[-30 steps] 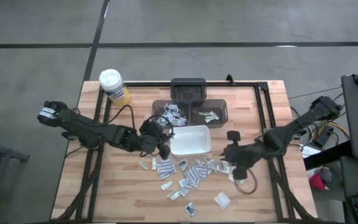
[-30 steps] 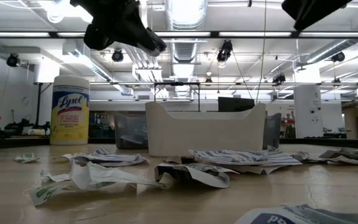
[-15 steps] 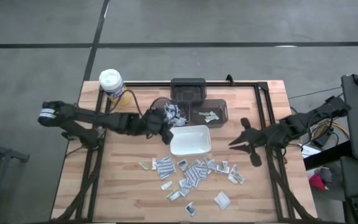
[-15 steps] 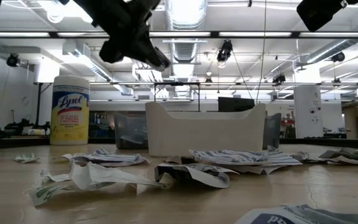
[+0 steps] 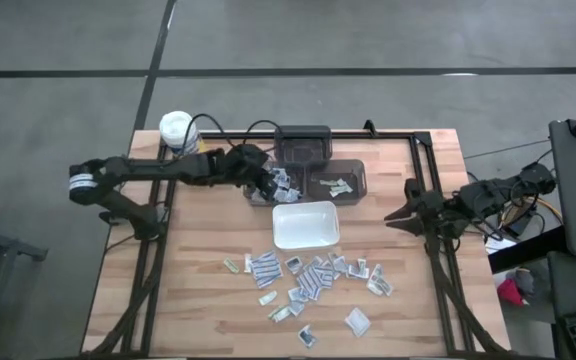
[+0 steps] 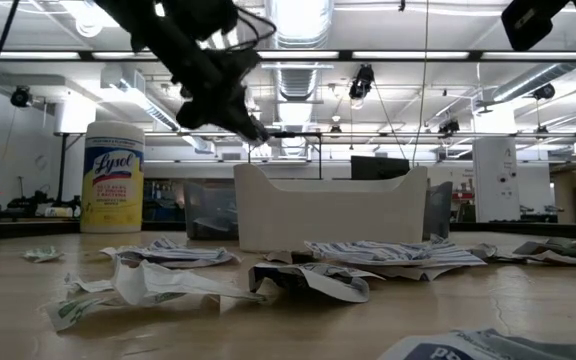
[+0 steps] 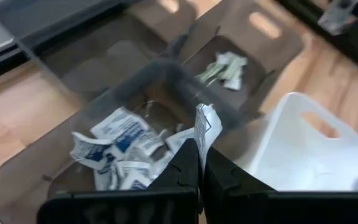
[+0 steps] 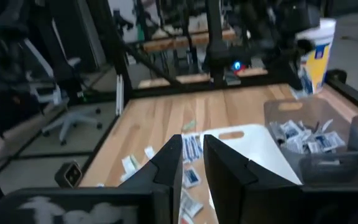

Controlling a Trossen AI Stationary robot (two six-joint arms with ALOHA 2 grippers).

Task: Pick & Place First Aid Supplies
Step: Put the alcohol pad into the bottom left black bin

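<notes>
My left gripper [image 7: 200, 149] is shut on a small white packet [image 7: 205, 124] and hovers over the left clear bin [image 5: 268, 186], which holds white and blue packets [image 7: 120, 140]. The right clear bin [image 5: 338, 183] holds greenish packets [image 7: 225, 68]. The white tray [image 5: 306, 225] sits just in front of the bins. Several more packets [image 5: 308, 275] lie flat on the wood nearer the front edge. My right gripper [image 8: 192, 163] is open with nothing between its fingers, pulled back by the table's right edge [image 5: 393, 215]. My left gripper pinches the white packet by its lower edge [image 7: 202, 140] between its two shut fingers. The fingers slant down toward the far side. The packet stands up past the fingertips, lifted clear above the left clear bin.
A yellow canister with a white lid [image 5: 176, 130] stands at the far left corner. A dark bin [image 5: 302, 143] sits behind the two clear bins. A black frame rail [image 5: 423, 170] runs along the table's right side. Bare wood lies left of the tray.
My left gripper, still shut on the packet, has swung from the tray's left side toward the far edge and now hangs over the left clear bin. My right gripper has drawn back from the scattered packets toward the table's right edge and tipped up to nearly level.
</notes>
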